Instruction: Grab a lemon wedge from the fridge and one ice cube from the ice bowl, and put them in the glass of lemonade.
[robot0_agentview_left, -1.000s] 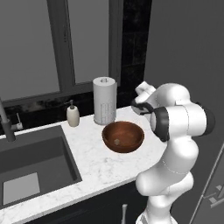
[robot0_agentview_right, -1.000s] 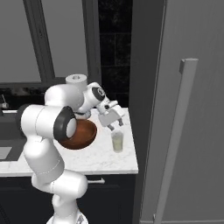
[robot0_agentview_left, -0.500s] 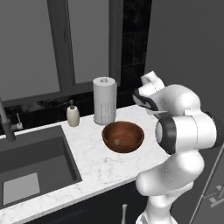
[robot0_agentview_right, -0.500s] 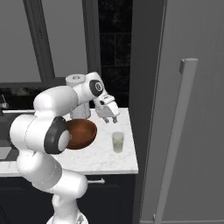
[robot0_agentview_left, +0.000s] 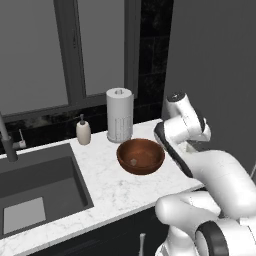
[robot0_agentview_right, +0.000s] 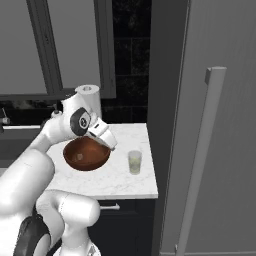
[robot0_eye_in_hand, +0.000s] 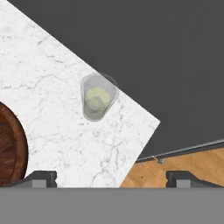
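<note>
- Hand (robot0_eye_in_hand: 112, 177) open wide, empty, hovering over desk (robot0_eye_in_hand: 48, 83) off to the side of the glass (robot0_eye_in_hand: 98, 101).
- Glass stands upright near desk corner, just beside the fridge (robot0_agentview_right: 220, 150); bowl (robot0_agentview_left: 140, 156) near it, apart.
- Ice cube (robot0_agentview_left: 133, 161) sits in bowl. Fridge door shut, wedge not seen.
- Risk: arm swinging toward fridge handle (robot0_agentview_right: 197, 155) could clip glass, spill it or push it off the edge.
- Risk: tiny cube may slip from fingers.
</note>
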